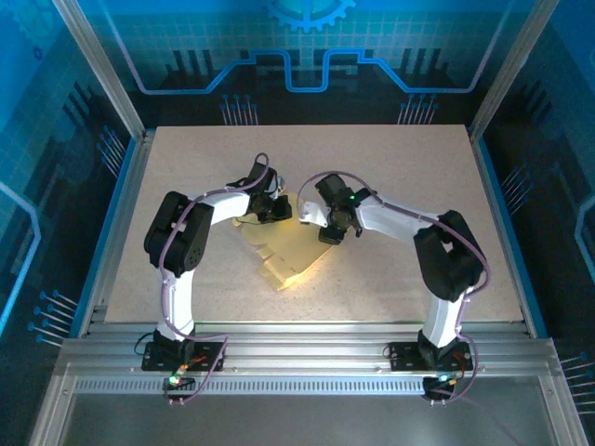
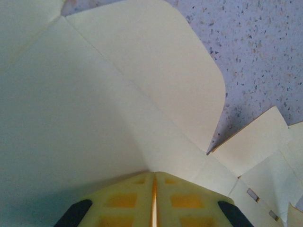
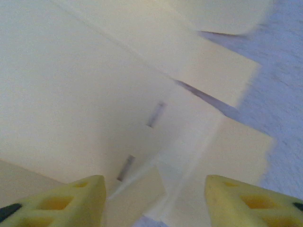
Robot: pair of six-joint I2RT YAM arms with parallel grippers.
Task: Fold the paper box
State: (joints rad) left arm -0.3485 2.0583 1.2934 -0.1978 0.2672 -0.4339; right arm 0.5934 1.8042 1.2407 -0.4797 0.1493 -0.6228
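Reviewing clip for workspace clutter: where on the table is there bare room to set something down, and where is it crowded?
Bare table runs along the far edge, beside the left rail and right of the right arm. Crowded at centre, where the left gripper and right gripper meet over the paper box.

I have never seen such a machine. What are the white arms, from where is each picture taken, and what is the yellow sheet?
These are two robot arms bolted to the near edge of a table. One picture looks down from above; the other two come from small cameras on each wrist. The yellow sheet is the paper box, not yet folded: a flat card with flaps and slots. The left gripper has its fingers pressed together, seemingly pinching the card's edge. The right gripper is open above the card, its fingers wide apart, holding nothing.
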